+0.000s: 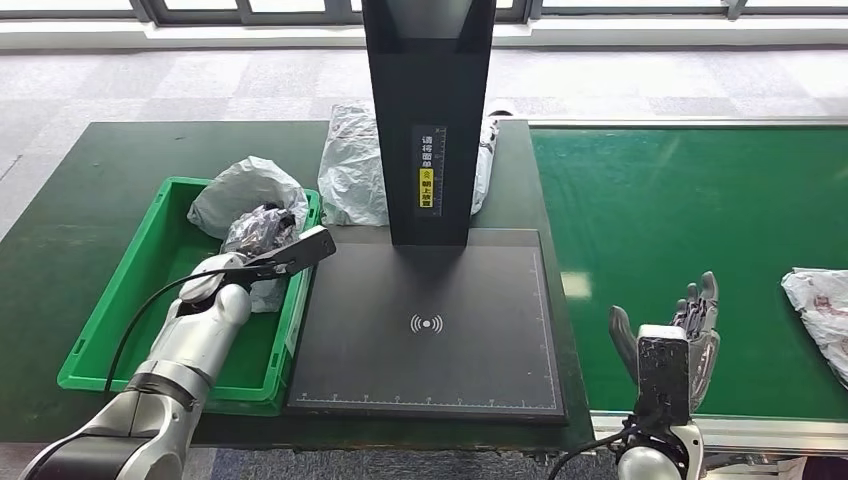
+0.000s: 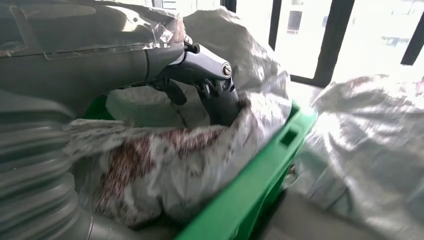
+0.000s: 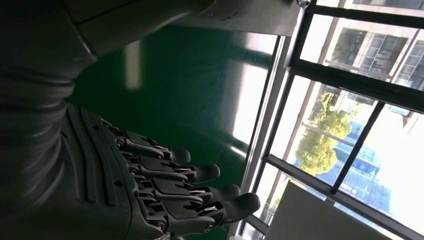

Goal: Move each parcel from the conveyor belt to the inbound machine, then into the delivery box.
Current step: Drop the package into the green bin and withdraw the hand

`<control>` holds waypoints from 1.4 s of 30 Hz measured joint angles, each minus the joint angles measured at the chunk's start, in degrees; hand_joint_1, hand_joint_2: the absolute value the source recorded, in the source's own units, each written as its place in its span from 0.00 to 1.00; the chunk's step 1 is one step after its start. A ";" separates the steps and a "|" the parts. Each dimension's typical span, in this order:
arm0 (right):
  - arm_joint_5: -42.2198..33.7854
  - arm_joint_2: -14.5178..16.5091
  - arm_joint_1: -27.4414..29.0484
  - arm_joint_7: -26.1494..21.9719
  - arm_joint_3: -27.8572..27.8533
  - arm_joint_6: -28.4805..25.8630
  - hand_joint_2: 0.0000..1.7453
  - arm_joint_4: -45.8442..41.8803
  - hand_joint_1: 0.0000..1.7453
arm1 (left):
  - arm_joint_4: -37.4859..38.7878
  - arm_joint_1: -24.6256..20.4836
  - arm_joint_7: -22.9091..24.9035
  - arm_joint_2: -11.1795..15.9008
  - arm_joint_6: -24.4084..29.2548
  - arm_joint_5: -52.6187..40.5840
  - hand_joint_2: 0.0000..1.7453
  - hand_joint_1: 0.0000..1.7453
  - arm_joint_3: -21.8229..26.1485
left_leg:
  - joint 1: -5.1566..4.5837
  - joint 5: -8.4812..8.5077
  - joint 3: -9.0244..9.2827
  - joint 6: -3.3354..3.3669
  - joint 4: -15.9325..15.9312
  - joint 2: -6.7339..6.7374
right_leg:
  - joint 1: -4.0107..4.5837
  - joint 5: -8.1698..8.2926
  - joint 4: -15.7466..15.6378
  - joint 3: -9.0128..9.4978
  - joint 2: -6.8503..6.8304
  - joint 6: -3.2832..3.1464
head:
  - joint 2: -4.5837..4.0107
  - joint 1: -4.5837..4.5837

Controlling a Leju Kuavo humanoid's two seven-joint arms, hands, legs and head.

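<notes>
The left hand [image 1: 262, 243] reached into the green plastic delivery box [image 1: 130, 290], which sat on the dark green table [image 1: 60, 200] at nine o'clock from the inbound machine. In the left wrist view its grey thumb and dark fingers [image 2: 220, 100] pressed into a crumpled grey plastic parcel with reddish contents [image 2: 165, 170] lying inside the box; whether the fingers were actually clamped on it could not be told. The parcel lay in the box at twelve o'clock from that hand, against the far wall.

The inbound machine was a flat black scanning plate with a wireless symbol [image 1: 427, 325] and a tall black column [image 1: 428, 110] rising from its far edge, bearing a label with a yellow patch. Behind the column, at eleven o'clock from the plate's centre, another grey plastic bag [image 1: 352, 170] rested on the table, partly hidden by the column.

At three o'clock from the plate ran the bright green conveyor belt [image 1: 680, 220]. The right hand [image 1: 690, 335] hovered upright over the belt's near edge, fingers [image 3: 200, 175] close together and holding nothing. A white plastic parcel with reddish print [image 1: 820, 305] lay on the belt at three o'clock from that hand, apart from it and cut off by the picture's edge.
</notes>
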 joint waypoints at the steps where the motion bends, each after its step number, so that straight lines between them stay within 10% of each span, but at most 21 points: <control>1: -0.45 0.28 0.45 0.08 -0.44 0.28 0.00 -0.56 0.00 | -0.51 -0.09 -1.00 -0.30 1.31 2.80 1.00 0.00 0.03 | -0.02 0.02 -0.03 0.04 0.02 -0.13 | -0.03 -0.01 -0.02 0.05 -0.11 0.01 | -0.01 0.01; 3: -1.25 0.83 1.13 0.51 -1.14 0.92 0.00 -1.47 0.00 | -2.49 -0.03 -3.07 -1.33 4.80 9.50 1.00 0.00 0.09 | -0.03 0.03 -0.09 0.10 0.06 -0.30 | -0.06 0.02 -0.07 0.17 -0.22 0.05 | 0.00 0.03; 7: -3.02 1.78 1.59 0.99 -1.74 1.69 1.00 -2.34 0.00 | -8.76 0.93 -5.18 -3.63 13.38 21.32 1.00 0.00 0.10 | -0.12 -0.16 -0.10 0.27 0.15 0.69 | -0.18 0.35 -0.20 0.06 0.72 0.37 | 0.01 0.04; 16: -6.49 2.72 2.23 1.51 -2.88 1.85 1.00 -3.97 0.00 | -17.03 1.62 -9.35 -6.56 26.01 32.61 1.00 0.00 -0.06 | -0.21 -0.26 0.00 0.23 0.16 1.60 | -0.16 0.49 -0.17 -0.25 1.67 0.46 | 0.00 0.02; 24: -4.08 2.94 3.62 1.13 -3.65 -0.33 1.00 -5.56 0.00 | -17.70 1.57 -8.86 -7.61 26.84 34.94 1.00 0.00 -2.12 | -0.17 -0.25 0.00 0.20 0.15 1.65 | -0.17 0.49 -0.13 -0.31 1.77 0.44 | 0.00 0.02; 28: -3.33 3.01 4.04 1.23 -3.85 -1.08 0.00 -5.92 0.00 | -18.06 1.71 -10.02 -8.18 20.87 39.81 1.00 0.00 -3.19 | -0.17 -0.25 0.01 0.21 0.15 1.67 | -0.18 0.49 -0.14 -0.32 1.78 0.44 | -0.01 0.02; 30: -2.21 3.01 4.18 1.55 -4.01 -1.68 0.00 -5.99 0.00 | -19.10 2.37 -11.19 -8.71 12.67 45.87 1.00 0.00 -4.39 | -0.18 -0.26 0.00 0.21 0.15 1.67 | -0.19 0.49 -0.15 -0.30 1.77 0.45 | 0.00 0.02; 34: -0.72 3.01 4.27 1.75 -4.68 -2.30 1.00 -6.02 0.00 | -21.50 4.40 -12.07 -9.84 5.22 51.72 1.00 0.00 -7.76 | -0.19 -0.30 0.00 0.23 0.15 1.75 | -0.21 0.50 -0.15 -0.30 1.85 0.45 | -0.01 0.02; 42: 10.80 2.99 4.34 2.95 -7.15 -6.97 1.00 -5.49 0.00 | -22.36 9.49 -11.16 -13.62 -4.49 58.26 1.00 0.00 -17.58 | -0.21 -0.39 -0.03 0.28 0.16 1.73 | -0.21 0.47 -0.19 -0.33 1.82 0.47 | -0.01 0.02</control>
